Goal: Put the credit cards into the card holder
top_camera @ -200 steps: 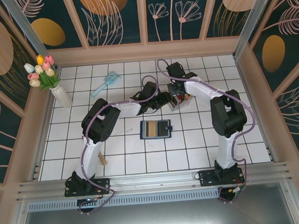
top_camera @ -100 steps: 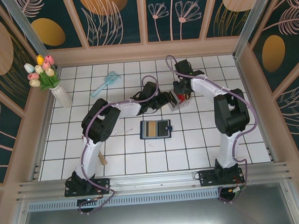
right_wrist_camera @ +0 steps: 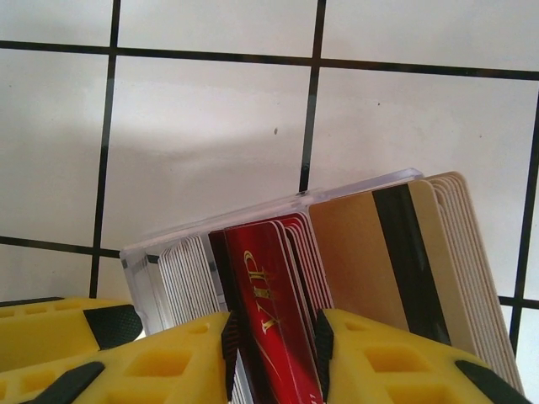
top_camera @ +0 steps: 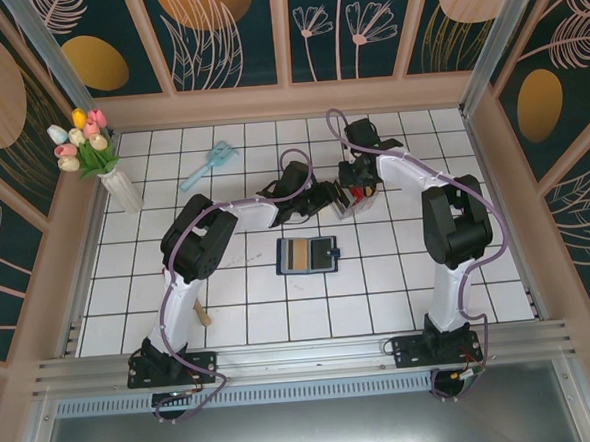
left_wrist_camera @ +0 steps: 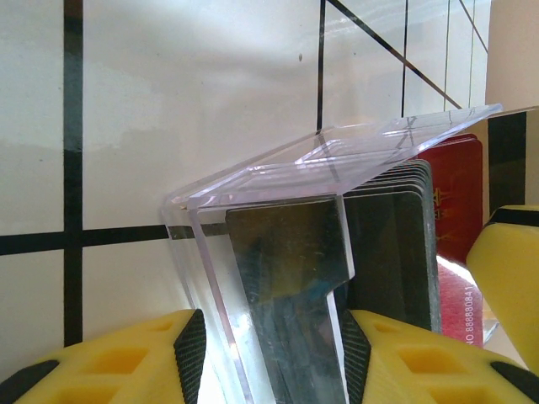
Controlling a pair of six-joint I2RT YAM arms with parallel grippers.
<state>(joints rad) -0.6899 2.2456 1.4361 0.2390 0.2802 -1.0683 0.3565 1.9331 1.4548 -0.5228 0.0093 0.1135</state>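
The card holder (top_camera: 307, 253), a dark blue wallet, lies open on the tiles mid-table with a tan card showing in it. Behind it stands a clear slotted rack (top_camera: 346, 204) full of credit cards. My left gripper (top_camera: 329, 201) is shut on the rack's clear end wall (left_wrist_camera: 278, 278), a pad on each side (left_wrist_camera: 268, 324). My right gripper (top_camera: 356, 182) hangs over the rack, open, its pads close on either side of several red credit cards (right_wrist_camera: 274, 295) (right_wrist_camera: 276, 324). Tan-gold cards (right_wrist_camera: 370, 252) and white cards (right_wrist_camera: 189, 269) fill the neighbouring slots.
A vase of tulips (top_camera: 112, 177) stands at the far left and a light blue brush (top_camera: 208, 164) lies behind the left arm. A small wooden piece (top_camera: 203, 314) lies beside the left arm's base. Walls close the table on three sides.
My right gripper has shifted a little lower over the rack and its jaws have widened. The left gripper has kept hold of the rack without moving.
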